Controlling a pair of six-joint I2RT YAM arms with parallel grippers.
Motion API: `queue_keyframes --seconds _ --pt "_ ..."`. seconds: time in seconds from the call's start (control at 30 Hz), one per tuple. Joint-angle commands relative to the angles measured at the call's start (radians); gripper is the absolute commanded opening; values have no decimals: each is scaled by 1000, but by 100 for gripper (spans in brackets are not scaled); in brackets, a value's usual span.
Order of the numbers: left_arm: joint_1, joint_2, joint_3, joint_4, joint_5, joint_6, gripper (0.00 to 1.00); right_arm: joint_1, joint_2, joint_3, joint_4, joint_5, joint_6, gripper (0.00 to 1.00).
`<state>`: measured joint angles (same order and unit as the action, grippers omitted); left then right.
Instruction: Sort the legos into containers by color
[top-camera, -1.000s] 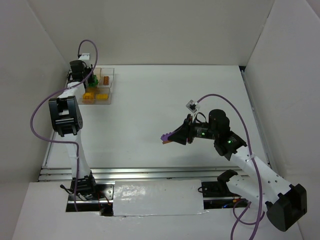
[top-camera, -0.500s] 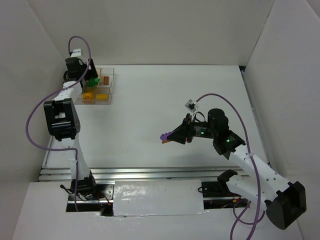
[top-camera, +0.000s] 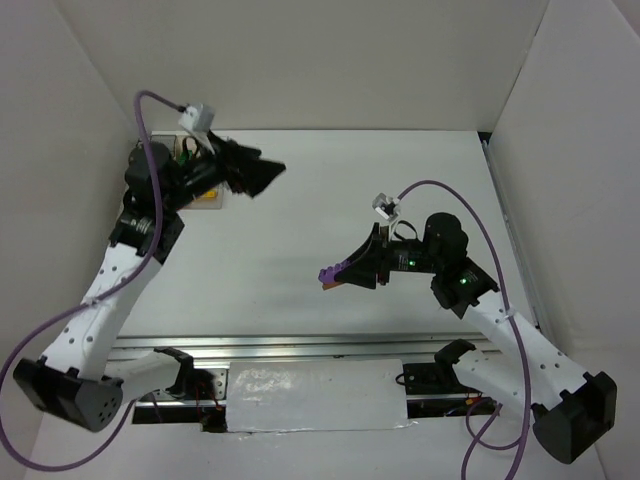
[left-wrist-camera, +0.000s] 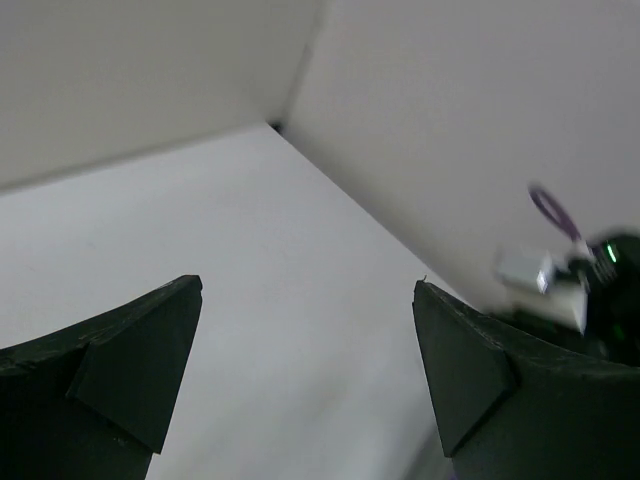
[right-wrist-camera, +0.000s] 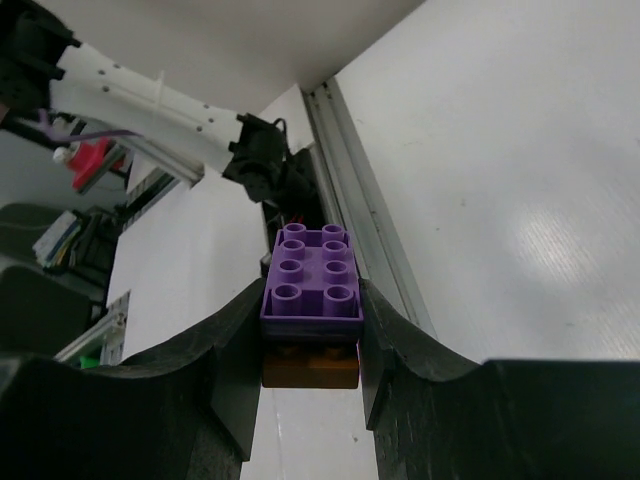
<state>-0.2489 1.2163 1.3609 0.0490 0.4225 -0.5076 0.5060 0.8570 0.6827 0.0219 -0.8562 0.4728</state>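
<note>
Clamping a purple lego (right-wrist-camera: 312, 272) stacked on a brown lego (right-wrist-camera: 310, 366), the right end effector (right-wrist-camera: 310, 335) hangs above the surface (top-camera: 330, 200) while the left end effector (left-wrist-camera: 308, 290) gapes wide.

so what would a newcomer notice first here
The right gripper, held over the middle of the table, is clamped on a purple lego stacked on a brown lego. The left gripper hangs wide open and empty near the far left.
</note>
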Motion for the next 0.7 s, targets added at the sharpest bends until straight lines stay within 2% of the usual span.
queue_keyframes --seconds 0.0,0.07,0.13,0.2,0.33,0.43,0.67 --pt "-44 -123 -179 -81 237 -31 99 -7 -13 86 10 -150 -57 0" --pt "-84 -196 -243 -116 335 16 97 -6 -12 97 16 -259 -83 1" --pt "-140 -225 -240 -219 386 46 95 -1 -19 100 24 -271 -103 1" --pt "-190 -259 -273 -229 406 50 93 2 -21 113 32 -264 -100 1" --pt "-356 -252 -302 -278 360 70 88 14 55 167 24 -282 -95 1" --pt "-440 -232 -344 -239 366 66 84 26 91 202 1 -297 -114 1" --pt "-489 -249 -398 -169 340 57 80 35 105 216 -47 -322 -143 1"
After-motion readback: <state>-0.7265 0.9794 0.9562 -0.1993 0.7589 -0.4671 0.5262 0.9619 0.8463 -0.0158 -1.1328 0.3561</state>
